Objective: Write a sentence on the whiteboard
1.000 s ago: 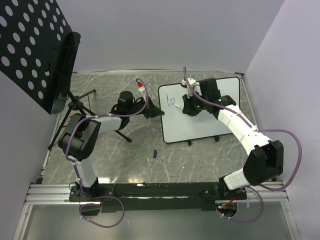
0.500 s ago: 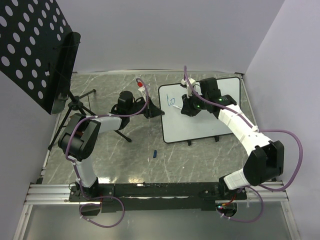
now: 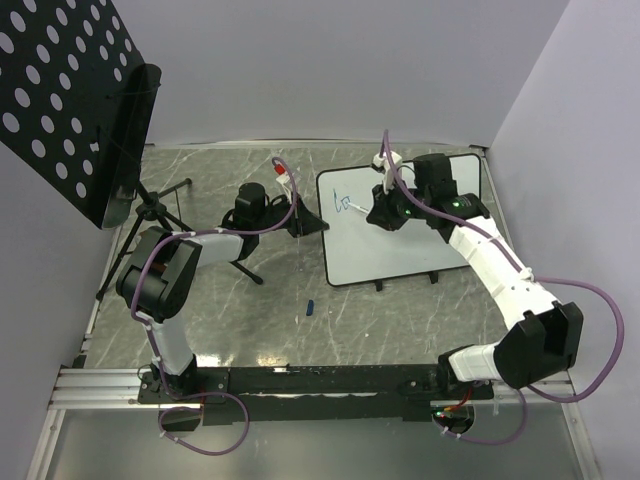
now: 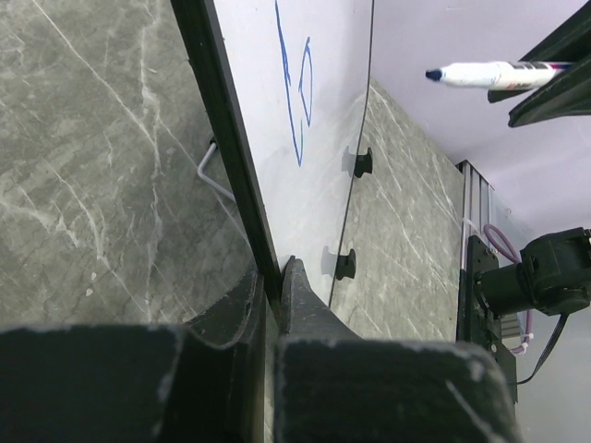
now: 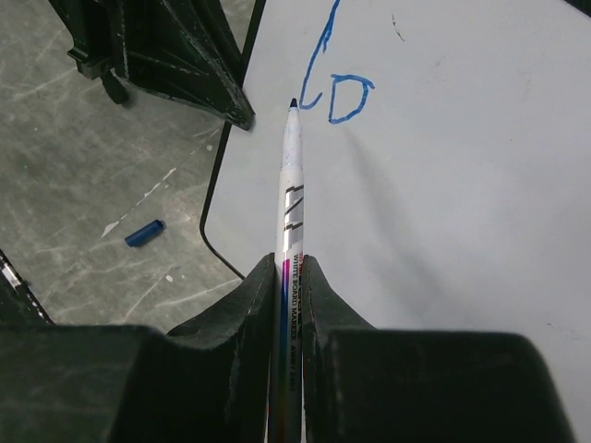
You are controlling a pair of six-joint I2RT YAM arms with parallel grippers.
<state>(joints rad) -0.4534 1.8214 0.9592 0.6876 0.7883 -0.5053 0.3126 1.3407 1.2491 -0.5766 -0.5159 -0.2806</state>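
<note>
Just two letters (image 5: 331, 101) done, most being left; the board's (image 3: 400, 250) rim is being clamped by the left gripper (image 4: 276, 275), the marker (image 5: 290, 185) by the right gripper (image 5: 289, 265).

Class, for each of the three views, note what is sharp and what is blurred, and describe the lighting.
Top view: even, soft light, all sharp. Left wrist: left end effector blurred near the lens, letters on the whiteboard sharp. Right wrist: right end effector soft, marker tip crisp.

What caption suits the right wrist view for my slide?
Right gripper holds white marker near blue letters on glossy white whiteboard.
</note>
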